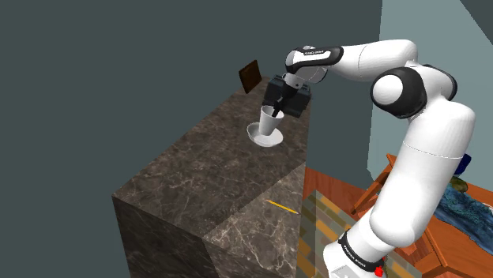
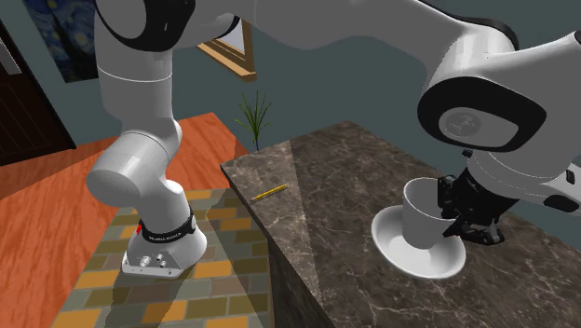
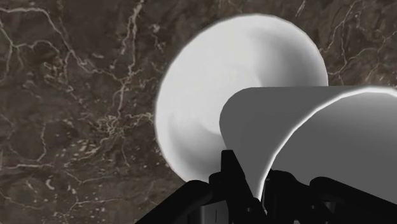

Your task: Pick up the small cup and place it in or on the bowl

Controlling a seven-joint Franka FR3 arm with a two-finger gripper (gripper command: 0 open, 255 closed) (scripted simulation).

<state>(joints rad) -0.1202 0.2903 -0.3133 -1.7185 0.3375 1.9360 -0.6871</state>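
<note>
A small white cup (image 1: pixel 269 122) (image 2: pixel 426 214) (image 3: pixel 305 127) stands upright with its base inside a shallow white bowl (image 1: pixel 265 137) (image 2: pixel 410 253) (image 3: pixel 210 95) on the dark marble counter (image 1: pixel 197 182). My black gripper (image 1: pixel 276 108) (image 2: pixel 463 211) (image 3: pixel 254 191) comes down from above and is shut on the cup's rim, one finger inside the wall and one outside. Whether the cup's base touches the bowl I cannot tell.
A yellow pencil (image 1: pixel 282 208) (image 2: pixel 269 192) lies near the counter's edge by the stand. A brown block (image 1: pixel 250 75) sits at the counter's far end. A green plant (image 2: pixel 254 116) stands on the floor beyond the counter corner.
</note>
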